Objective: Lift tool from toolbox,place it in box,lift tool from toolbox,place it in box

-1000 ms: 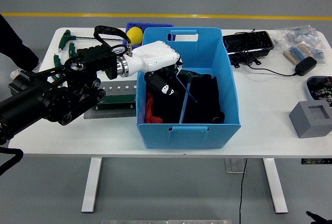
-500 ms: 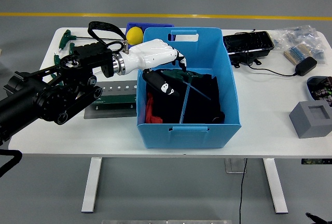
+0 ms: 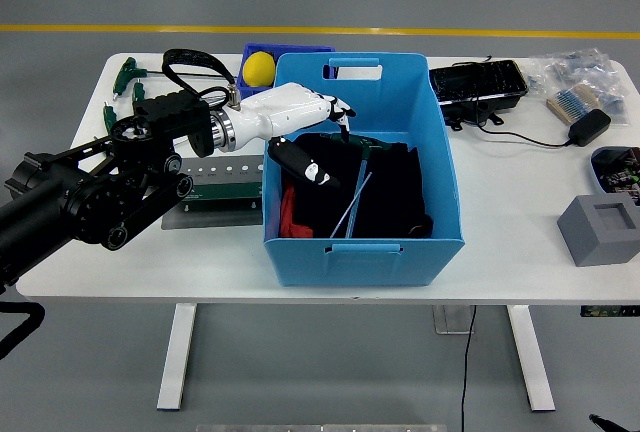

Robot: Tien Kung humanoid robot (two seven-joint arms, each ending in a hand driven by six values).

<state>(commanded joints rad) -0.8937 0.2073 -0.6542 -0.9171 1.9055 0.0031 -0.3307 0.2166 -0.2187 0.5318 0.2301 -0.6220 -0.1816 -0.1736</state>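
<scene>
The left hand (image 3: pixel 300 112), white with black fingertips, reaches in from the left over the left rim of the blue box (image 3: pixel 440 177). Its fingers are loosely spread and slightly bent, and they hold nothing; the thumb hangs down inside the box, over the dark contents. Behind the wrist a black strap loops up over the black arm.

Just right of the hand, inside the box, lies the tool (image 3: pixel 352 202), a slim T-handle key. Its thin shaft runs on a slant, from the near left, close to the box's near wall, up toward the far right, where its dark green cross handle sits near the fingertips. It rests free on a heap of black cloth (image 3: pixel 395 192), with a bit of red (image 3: pixel 288 214) showing at the left wall.

Left of the box, under the arm, a green toolbox rack (image 3: pixel 225 180) with a row of holes lies on the white table (image 3: pixel 520 232). More green-handled keys (image 3: pixel 125 77) lie at the table's far left. A yellow ball (image 3: pixel 259 68) sits in a small blue bin just beyond the box's far left corner.

To the right are a black tray (image 3: pixel 478 82), a cable with an adapter (image 3: pixel 588 128), and a grey block (image 3: pixel 600 229).
</scene>
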